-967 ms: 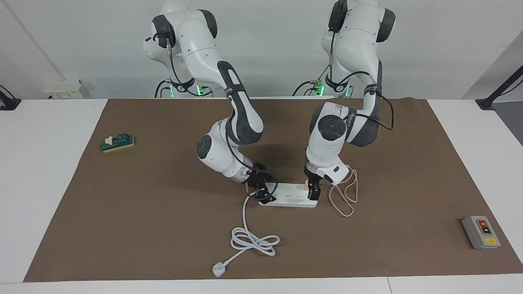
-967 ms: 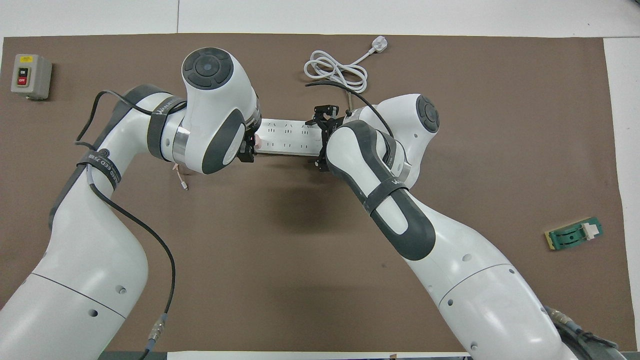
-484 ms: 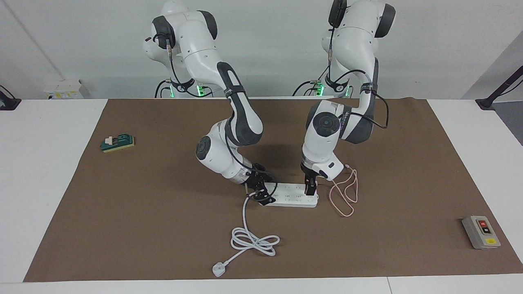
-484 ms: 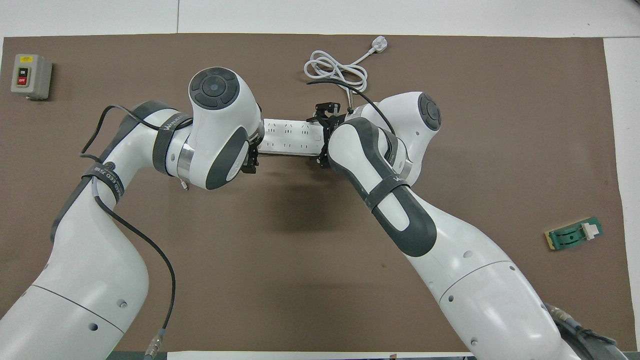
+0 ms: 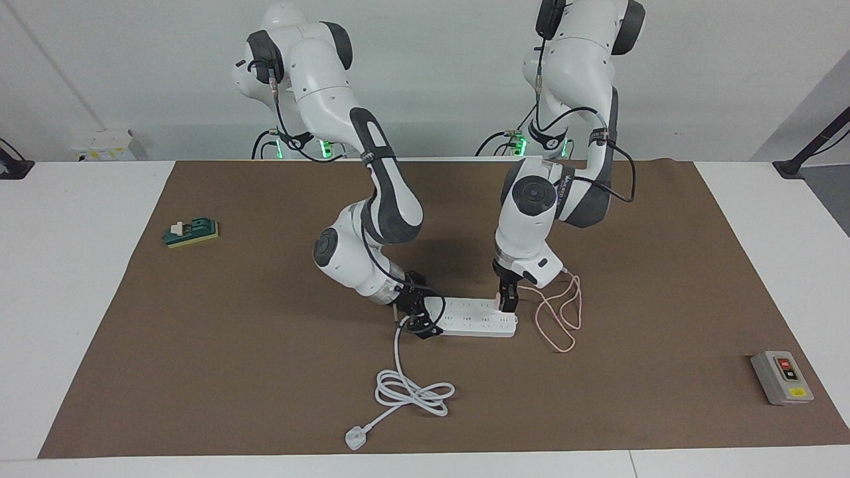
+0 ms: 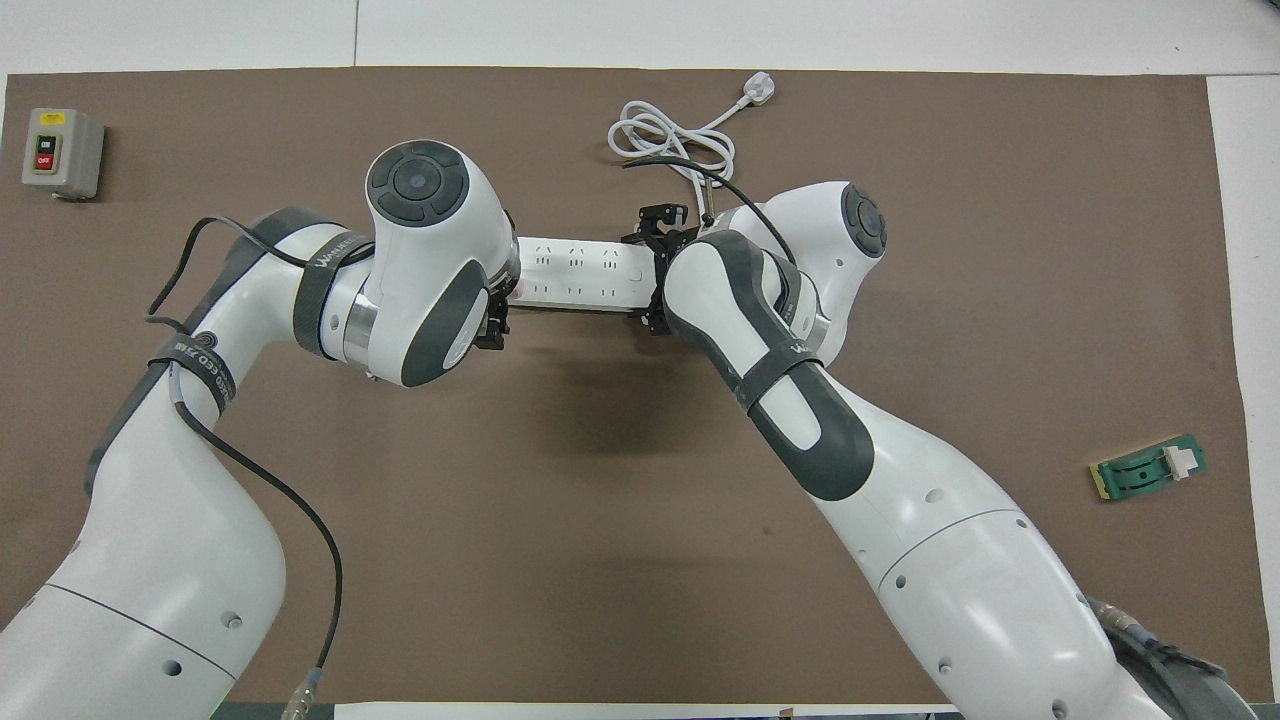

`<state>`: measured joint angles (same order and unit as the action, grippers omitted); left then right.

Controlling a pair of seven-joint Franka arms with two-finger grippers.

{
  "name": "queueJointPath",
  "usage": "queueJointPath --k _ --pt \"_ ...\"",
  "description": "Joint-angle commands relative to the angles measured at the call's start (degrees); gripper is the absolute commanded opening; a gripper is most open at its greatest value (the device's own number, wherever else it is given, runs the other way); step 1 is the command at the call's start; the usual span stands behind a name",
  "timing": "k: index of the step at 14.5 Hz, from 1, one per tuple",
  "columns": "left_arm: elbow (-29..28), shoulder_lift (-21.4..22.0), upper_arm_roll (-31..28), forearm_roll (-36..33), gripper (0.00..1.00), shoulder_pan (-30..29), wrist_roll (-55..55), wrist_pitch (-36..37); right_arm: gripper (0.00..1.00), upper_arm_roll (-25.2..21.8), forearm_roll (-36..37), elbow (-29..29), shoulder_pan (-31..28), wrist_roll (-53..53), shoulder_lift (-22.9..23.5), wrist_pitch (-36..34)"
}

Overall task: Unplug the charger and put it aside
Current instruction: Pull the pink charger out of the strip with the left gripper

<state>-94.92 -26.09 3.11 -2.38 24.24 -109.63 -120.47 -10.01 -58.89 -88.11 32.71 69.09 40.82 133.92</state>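
Charger (image 5: 497, 303) sits plugged in the strip (image 5: 473, 323), at the end toward the left arm, and the left gripper (image 5: 507, 307) is down on it, jaws closing around it. Its pink cable (image 5: 561, 318) loops at 3 o'clock of the strip in the facing view. Right gripper (image 5: 420, 322) sits open at the strip's other end, where the white cord (image 5: 406, 387) leaves at 6 o'clock.

White power strip (image 5: 475, 324) at mat centre, hemmed at one end by right gripper (image 5: 420, 322), at the other by left gripper (image 5: 507, 304), coiled white cord (image 5: 412, 392) farther from the robots than the strip, pink cable loops (image 5: 561, 315) beside its left-arm end, bare brown mat (image 5: 265, 372) elsewhere around the strip.
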Motion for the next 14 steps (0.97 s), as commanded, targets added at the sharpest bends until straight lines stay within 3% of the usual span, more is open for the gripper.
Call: queueJointPath --k 1,5,6,7,8,11,12,14 --pt "-1.93 1.04 -0.29 -1.14 0.91 0.02 0.02 -1.25 1.0 0.43 -0.17 2.59 -0.28 -1.95 2.6 2.74" --pt "-1.84 0.78 -0.29 -1.14 0.82 0.02 0.12 -1.25 1.0 0.51 -0.52 2.59 -0.11 -1.68 2.68 3.18" --pt "-1.84 0.69 -0.29 -1.14 0.8 0.02 0.12 -1.25 0.96 0.52 -0.52 2.59 -0.02 -1.68 2.68 3.53" --pt "-1.76 0.6 -0.29 -1.14 0.78 -0.07 0.12 -1.25 0.42 0.52 -0.35 2.59 -0.02 -1.6 2.6 3.62" --pt "-1.75 0.6 -0.29 -1.14 0.77 -0.07 0.2 -1.25 0.0 0.52 -0.52 2.76 -0.11 -1.42 2.68 3.54" --pt "-1.49 0.25 -0.21 -1.14 0.68 -0.07 0.2 -1.17 0.0 0.95 -2.28 2.94 -0.37 -1.33 2.6 3.1" --pt "-1.23 0.16 -0.29 -1.14 0.6 0.02 0.2 -0.99 0.0 0.95 -2.28 2.94 -0.37 -1.33 2.6 3.18" --pt "-0.01 -0.63 -0.29 -1.14 0.16 0.02 0.12 -0.55 0.0 0.95 -2.37 2.94 -0.37 -1.33 2.68 3.19"
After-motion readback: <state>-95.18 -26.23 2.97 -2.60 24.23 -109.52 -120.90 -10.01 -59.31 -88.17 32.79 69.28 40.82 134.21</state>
